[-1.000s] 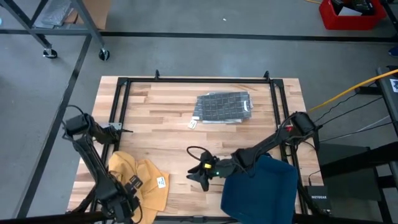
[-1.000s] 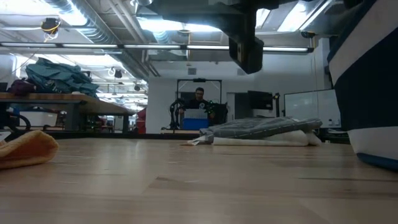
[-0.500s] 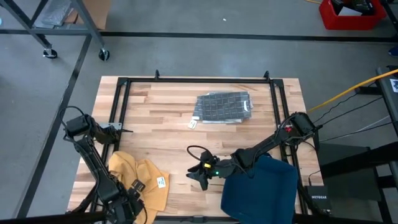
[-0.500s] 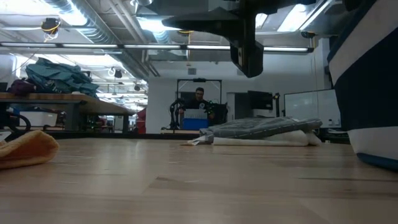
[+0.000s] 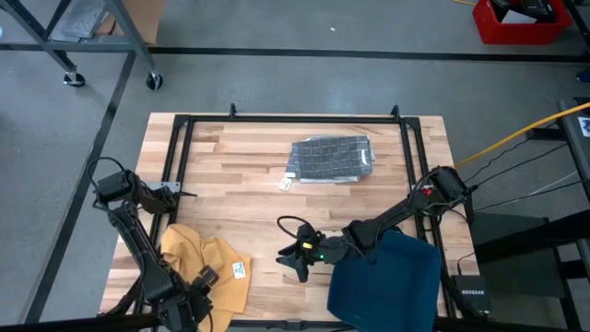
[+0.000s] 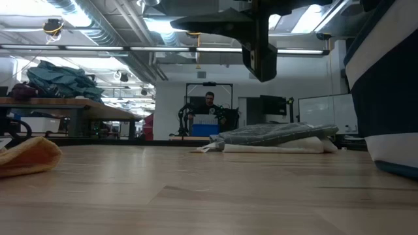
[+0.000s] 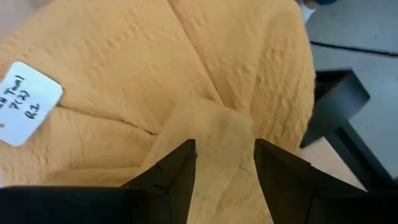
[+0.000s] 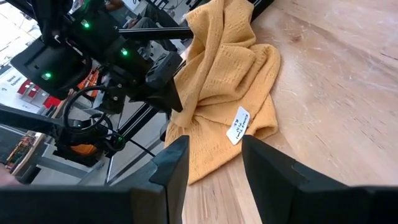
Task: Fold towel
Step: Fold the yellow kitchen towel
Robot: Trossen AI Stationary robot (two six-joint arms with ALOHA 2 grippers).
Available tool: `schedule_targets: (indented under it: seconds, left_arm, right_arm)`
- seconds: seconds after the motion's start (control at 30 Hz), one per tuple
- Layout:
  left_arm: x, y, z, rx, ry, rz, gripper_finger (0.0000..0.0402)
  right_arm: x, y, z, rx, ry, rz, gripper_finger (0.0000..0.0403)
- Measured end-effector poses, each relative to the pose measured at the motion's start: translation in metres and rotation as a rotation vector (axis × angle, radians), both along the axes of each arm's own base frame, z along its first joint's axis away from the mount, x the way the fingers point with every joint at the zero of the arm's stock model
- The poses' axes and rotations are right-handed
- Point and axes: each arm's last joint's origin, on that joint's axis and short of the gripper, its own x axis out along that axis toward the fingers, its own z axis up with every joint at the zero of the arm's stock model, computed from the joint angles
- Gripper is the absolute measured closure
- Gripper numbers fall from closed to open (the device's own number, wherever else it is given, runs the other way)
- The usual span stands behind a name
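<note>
Near the surface's front left corner the yellow towel (image 5: 207, 267) lies crumpled, not yet folded, under the left claw (image 7: 224, 162), whose jaws stand open and empty. Right claw (image 5: 293, 263) hovers mid-surface, open too; the grey towel (image 5: 330, 159) behind looks folded

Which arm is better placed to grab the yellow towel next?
Left. The left gripper hangs open right over the yellow towel, while the right gripper waits open above bare table beside it.

Grey floor (image 5: 304, 83), red bin (image 5: 521, 20), distant workbench (image 6: 59, 104).
</note>
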Motion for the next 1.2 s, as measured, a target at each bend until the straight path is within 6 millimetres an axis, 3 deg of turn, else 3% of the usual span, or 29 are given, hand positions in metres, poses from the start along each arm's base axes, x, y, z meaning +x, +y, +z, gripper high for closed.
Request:
schedule_targets:
  seconds: [0.33, 0.7, 1.0, 1.2]
  left_arm:
    - [-0.004, -0.001, 0.000, 0.085, -0.112, -0.111, 0.0247]
    - [-0.012, -0.006, 0.000, 0.064, -0.084, -0.136, 0.0247]
    - [-0.017, 0.003, -0.016, 0.131, -0.082, -0.129, 0.0247]
    - [-0.016, 0.004, -0.017, 0.157, -0.132, -0.118, 0.0250]
  right_arm:
    - [-0.001, 0.000, -0.002, -0.009, 0.017, 0.000, 0.0251]
    - [-0.001, 0.000, -0.002, -0.009, 0.017, 0.001, 0.0251]
    - [-0.001, 0.000, -0.001, -0.008, 0.016, 0.002, 0.0251]
    - [-0.001, 0.000, -0.001, -0.008, 0.016, 0.002, 0.0251]
